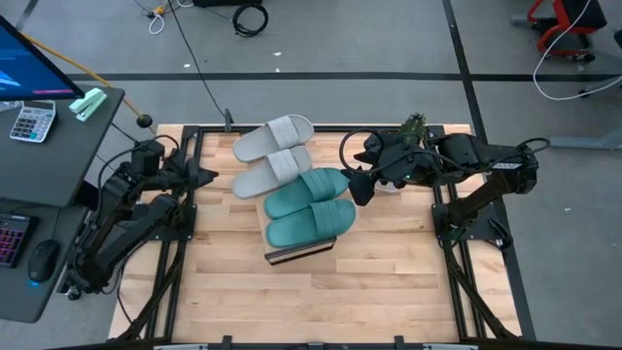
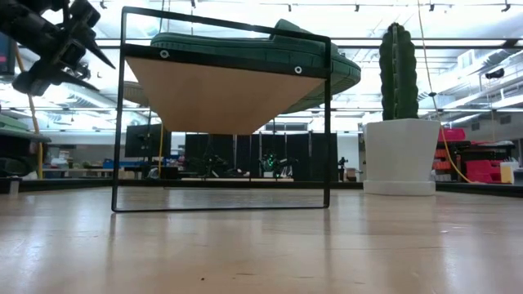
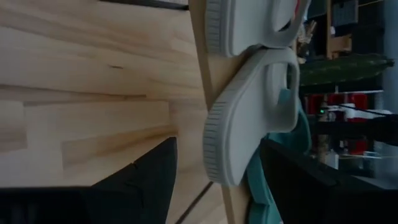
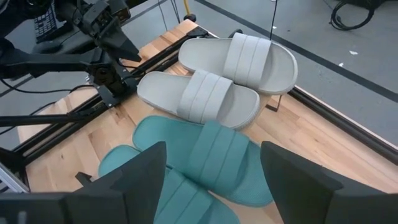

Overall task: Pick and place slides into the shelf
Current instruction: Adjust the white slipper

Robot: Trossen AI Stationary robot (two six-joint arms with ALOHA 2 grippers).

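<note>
All four slides lie sole-down side by side on the shelf (image 1: pixel 299 252), a tilted light wood board on a thin black frame (image 2: pixel 216 94). The two pale grey slides (image 1: pixel 274 138) (image 1: pixel 272 173) are toward the far edge and the two teal slides (image 1: pixel 307 191) (image 1: pixel 311 223) toward the near edge. My left gripper (image 1: pixel 208 176) (image 3: pixel 217 148) is open, hovering left of the grey slides (image 3: pixel 249 118). My right gripper (image 1: pixel 358 187) (image 4: pixel 212 149) is open, hovering right of and above the teal slides (image 4: pixel 205 149). Neither gripper touches anything.
A cactus in a white pot (image 2: pixel 400 122) (image 1: pixel 412 126) stands near the table's far right corner, close to my right arm. Black rails run along the tabletop's edges (image 1: pixel 442 209). Bare slatted tabletop (image 1: pixel 321 297) lies between the shelf and the near edge.
</note>
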